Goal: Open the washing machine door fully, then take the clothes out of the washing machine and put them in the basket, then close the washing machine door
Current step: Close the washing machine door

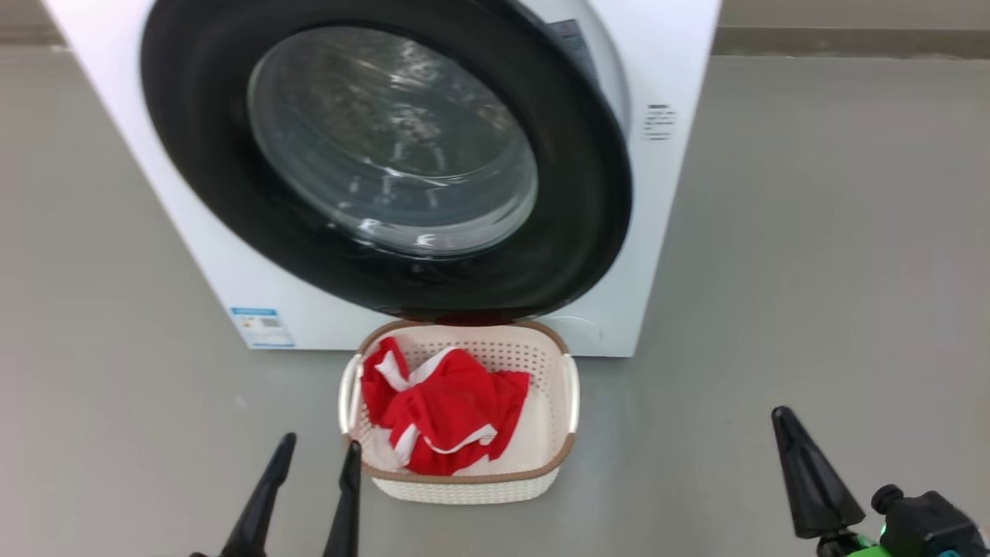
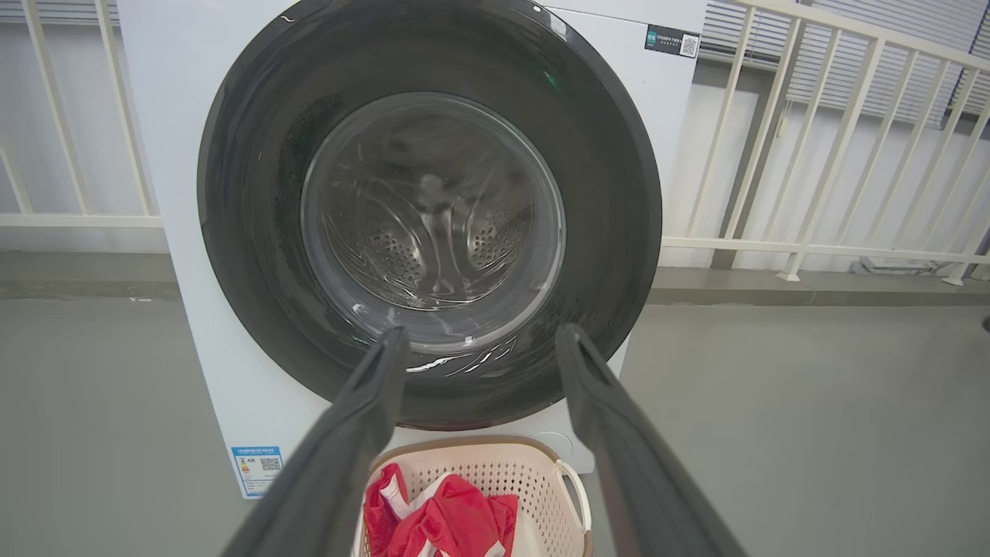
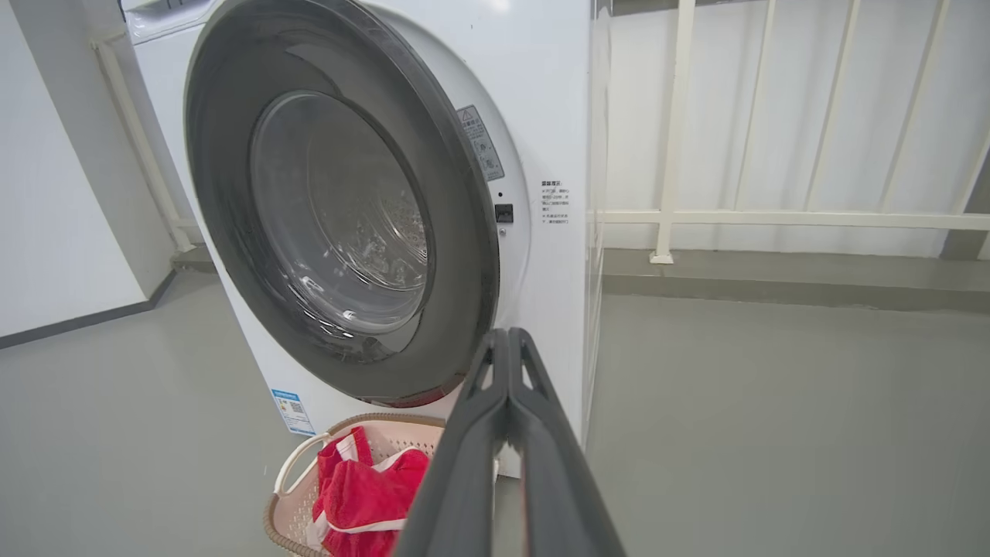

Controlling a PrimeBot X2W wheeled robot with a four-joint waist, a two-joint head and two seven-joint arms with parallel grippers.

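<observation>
Left gripper [image 1: 321, 442]: fingers spread, holding nothing. Right gripper [image 3: 506, 334]: fingers pressed together, empty.

Basket [image 1: 464, 489] sits on the floor just beside the left gripper's right finger. The clothes [image 1: 445, 410] lie heaped inside it. Door [image 1: 387, 147] stands directly ahead of the left gripper, above and beyond the basket. From the right gripper it is ahead and to the left, its near edge standing off the machine [image 1: 673, 193]. Judgement: unloading looks complete; the door appears ajar, not latched.

Risks:
- A push on the glossy ring or bulging glass may make the fingers slide off.
- A light push may leave the door unlatched.
- The left gripper's right finger is close enough to nudge or tip the basket when advancing.
- The door's lower edge overhangs the basket's far rim; whether it clears is not certain.

Markings:
- Blue sticker [image 1: 263, 326] low on the machine front, with QR code; text illegible.
- Black label [image 2: 671, 40] near the top, with QR code; illegible.
- Grey label [image 3: 479, 143] behind the door edge and a printed block [image 3: 554, 203] beside it; both illegible.
- No brand name legible.
</observation>
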